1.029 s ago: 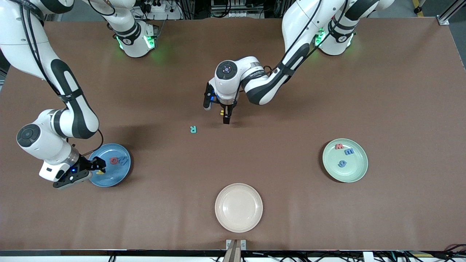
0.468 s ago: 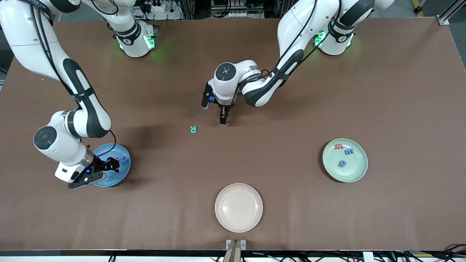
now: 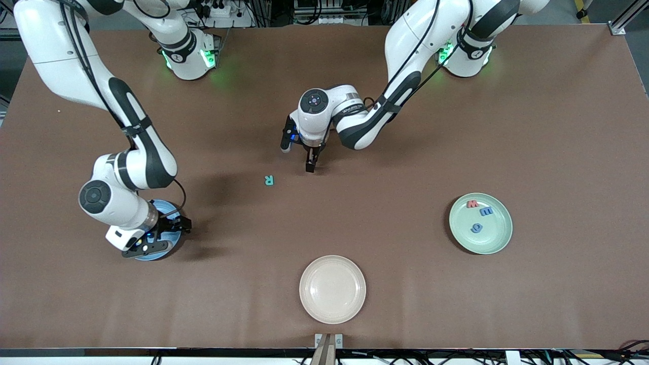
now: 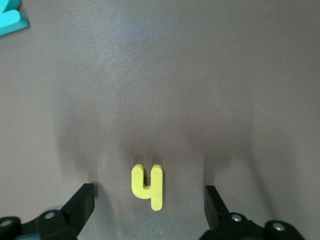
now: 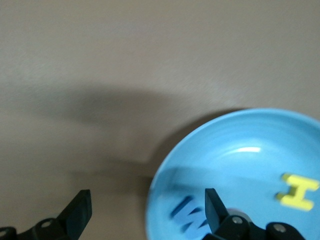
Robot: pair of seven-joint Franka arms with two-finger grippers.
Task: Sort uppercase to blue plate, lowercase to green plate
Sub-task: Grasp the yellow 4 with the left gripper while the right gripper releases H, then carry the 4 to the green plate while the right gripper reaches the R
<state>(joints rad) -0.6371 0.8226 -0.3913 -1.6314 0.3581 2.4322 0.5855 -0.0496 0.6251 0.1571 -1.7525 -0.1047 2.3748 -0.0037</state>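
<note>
Nearest the front camera, a cream plate (image 3: 332,289) sits bare on the brown counter (image 3: 557,126). Farther from the camera, toward the left arm's end of the counter, the green plate (image 3: 494,241) carries three lowercase letters: a blue g (image 3: 476,228), a blue m (image 3: 486,211) lying like a sideways E, and a red m (image 3: 472,204) at the plate's farther edge.

Toward the right arm's end, the blue plate (image 3: 152,255) is mostly covered in the front view by the right arm's wrist. The right hand (image 3: 175,224) hovers over this plate's edge with its fingers (image 5: 80,210) spread and nothing between them. Its wrist view shows the blue plate (image 5: 235,155) holding a yellow H (image 5: 298,192) and a blue M (image 5: 190,220); any other letter on it cannot be made out.

Farther still, near the middle of the counter, the teal R (image 3: 268,180) lies flat by itself. Just beside it, toward the left arm's end, the left hand (image 3: 310,166) is down at the counter, fingers (image 4: 80,202) spread wide on either side of the yellow h (image 4: 148,186). The h lies flat on the counter between them, touching neither finger. A corner of the teal R (image 4: 11,17) shows at the edge of the left wrist view.
</note>
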